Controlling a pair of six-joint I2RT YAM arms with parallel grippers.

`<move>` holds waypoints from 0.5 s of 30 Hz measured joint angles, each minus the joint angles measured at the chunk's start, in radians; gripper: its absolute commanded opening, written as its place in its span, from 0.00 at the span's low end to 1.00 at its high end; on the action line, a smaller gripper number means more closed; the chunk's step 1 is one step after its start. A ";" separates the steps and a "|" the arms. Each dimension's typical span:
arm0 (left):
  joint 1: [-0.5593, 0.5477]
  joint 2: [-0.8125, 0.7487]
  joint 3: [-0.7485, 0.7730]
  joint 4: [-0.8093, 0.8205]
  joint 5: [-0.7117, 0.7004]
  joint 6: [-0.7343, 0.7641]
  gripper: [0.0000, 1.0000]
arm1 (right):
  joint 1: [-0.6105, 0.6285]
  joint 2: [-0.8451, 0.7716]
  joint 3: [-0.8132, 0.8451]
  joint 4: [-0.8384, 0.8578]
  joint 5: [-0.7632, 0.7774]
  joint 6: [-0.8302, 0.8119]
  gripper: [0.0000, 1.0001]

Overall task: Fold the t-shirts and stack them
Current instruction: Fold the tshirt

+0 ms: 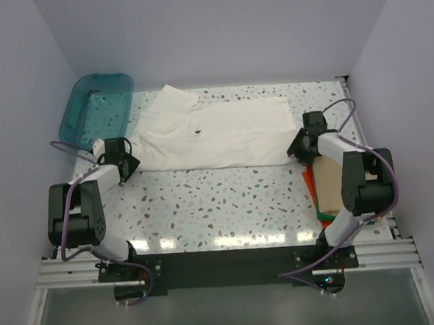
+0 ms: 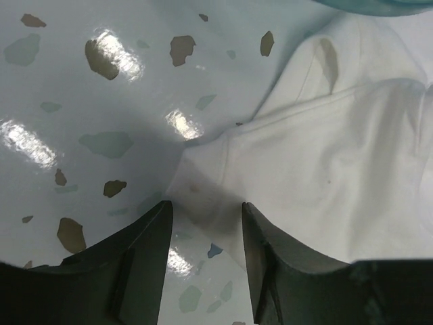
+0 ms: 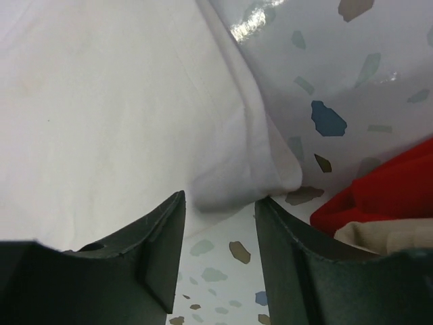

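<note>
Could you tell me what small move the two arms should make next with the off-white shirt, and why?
Probably ease both claws onto the near corners of the off-white shirt and close them. The left claw and right claw stand open, each with a corner lying flat just ahead between its fingers, not gripped, and the shirt is folded in half lengthwise.

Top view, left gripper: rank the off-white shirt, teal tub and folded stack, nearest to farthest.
From the left gripper:
1. Off-white t-shirt, its near-left corner right at the fingertips.
2. Teal tub, at the back left.
3. Folded stack, over on the far right side.
</note>
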State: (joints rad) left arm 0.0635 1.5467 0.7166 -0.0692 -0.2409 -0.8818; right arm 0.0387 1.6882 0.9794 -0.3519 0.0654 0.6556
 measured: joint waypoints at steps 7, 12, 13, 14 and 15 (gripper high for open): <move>0.001 0.053 0.043 -0.003 0.002 -0.012 0.00 | 0.000 0.023 0.043 -0.001 0.000 -0.006 0.01; 0.002 0.002 0.047 -0.051 -0.014 -0.016 0.00 | 0.000 0.013 0.055 -0.011 -0.005 -0.011 0.00; 0.003 -0.025 0.047 -0.069 -0.022 -0.016 0.00 | 0.000 0.003 0.054 -0.019 -0.005 -0.012 0.00; 0.006 -0.050 0.047 -0.085 -0.025 -0.016 0.00 | 0.000 -0.013 0.050 -0.027 -0.007 -0.013 0.00; 0.011 -0.088 0.046 -0.105 -0.029 -0.017 0.00 | 0.000 -0.032 0.045 -0.034 -0.009 -0.015 0.00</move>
State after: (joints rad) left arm 0.0750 1.4586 0.7628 -0.1745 -0.2695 -0.8986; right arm 0.0387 1.6566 1.0241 -0.3859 0.0563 0.6403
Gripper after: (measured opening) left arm 0.049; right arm 0.019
